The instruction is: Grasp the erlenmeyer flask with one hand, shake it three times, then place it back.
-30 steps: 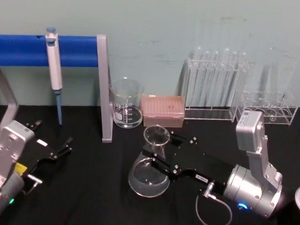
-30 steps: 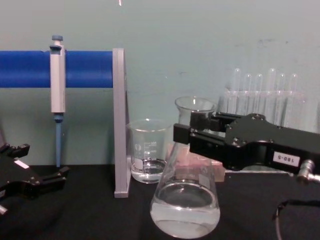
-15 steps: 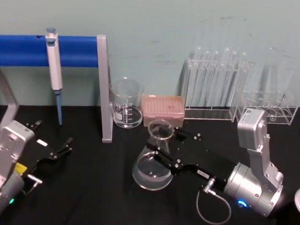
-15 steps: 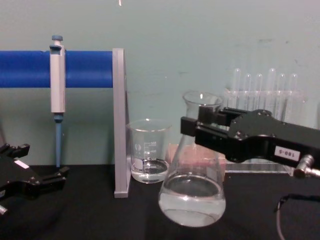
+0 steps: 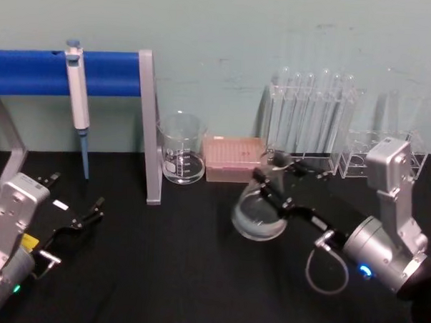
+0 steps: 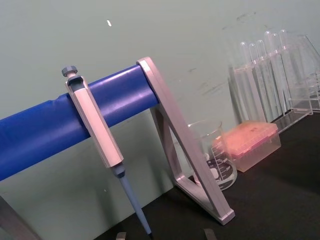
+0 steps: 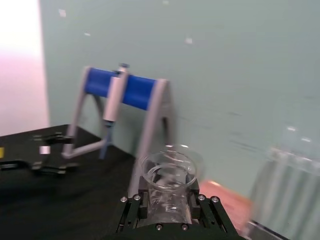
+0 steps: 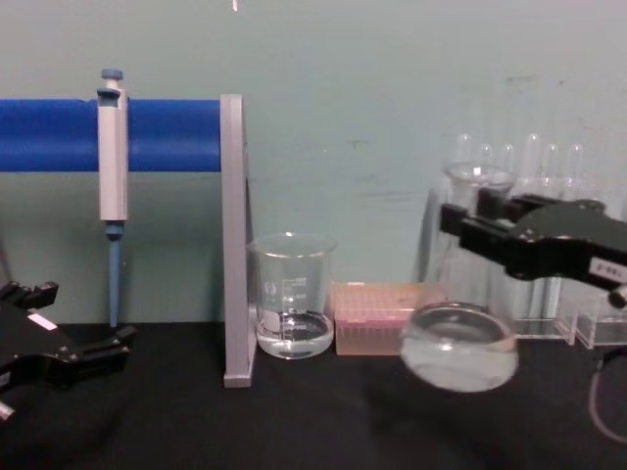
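Nearest, at 8 o'clock on the bench (image 5: 160,273), the left end effector (image 5: 78,190) lies parked, fingers spread and empty; at 4 o'clock the right end effector (image 5: 274,171) is clamped on the neck of the erlenmeyer flask (image 5: 258,217), which hangs tilted, apparently clear of the bench, liquid in its base. Held by smooth glass alone, it could slip or swivel in a hard shake, liquid could slosh out, or the swinging base could strike the pink tip box (image 5: 233,156) at its 11 o'clock or the test tube rack (image 5: 310,130) at 1 o'clock.
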{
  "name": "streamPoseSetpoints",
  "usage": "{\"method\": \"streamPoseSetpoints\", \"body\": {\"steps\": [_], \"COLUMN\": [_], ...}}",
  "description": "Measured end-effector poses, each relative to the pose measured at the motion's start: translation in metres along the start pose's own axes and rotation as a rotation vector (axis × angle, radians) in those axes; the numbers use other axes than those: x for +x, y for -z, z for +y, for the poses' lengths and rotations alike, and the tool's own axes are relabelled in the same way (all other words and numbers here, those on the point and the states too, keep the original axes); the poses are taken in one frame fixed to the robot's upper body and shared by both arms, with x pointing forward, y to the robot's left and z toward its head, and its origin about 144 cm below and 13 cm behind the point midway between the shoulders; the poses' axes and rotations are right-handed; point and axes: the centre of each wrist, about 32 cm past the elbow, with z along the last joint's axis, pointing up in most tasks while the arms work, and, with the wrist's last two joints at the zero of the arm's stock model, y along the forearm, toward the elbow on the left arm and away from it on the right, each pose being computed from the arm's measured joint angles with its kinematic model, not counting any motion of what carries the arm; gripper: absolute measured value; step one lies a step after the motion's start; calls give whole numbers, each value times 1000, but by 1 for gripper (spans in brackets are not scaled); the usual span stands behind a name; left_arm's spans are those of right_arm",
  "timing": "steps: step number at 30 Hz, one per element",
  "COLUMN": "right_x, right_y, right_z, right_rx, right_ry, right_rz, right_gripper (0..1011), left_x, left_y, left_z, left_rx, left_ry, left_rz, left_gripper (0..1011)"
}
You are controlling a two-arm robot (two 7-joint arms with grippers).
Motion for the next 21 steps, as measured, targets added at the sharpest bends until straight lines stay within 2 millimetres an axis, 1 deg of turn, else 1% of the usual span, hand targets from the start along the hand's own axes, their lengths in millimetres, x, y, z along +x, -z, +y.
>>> {"method": "streamPoseSetpoints", "body": {"steps": [14,21], "right_x": [41,51], "right_y": [3,4], "right_z": [-11,-13], "right_rx": [-47,-60], "right_ry": [327,394], "right_rz": [-17,-19], "right_gripper": [449,449], "left_x": [0,0], "left_y": [0,0], "left_z": [0,0], "left_rx": [0,0], "left_ry": [0,0], "left_rz": [0,0], "left_gripper": [1001,1001]}}
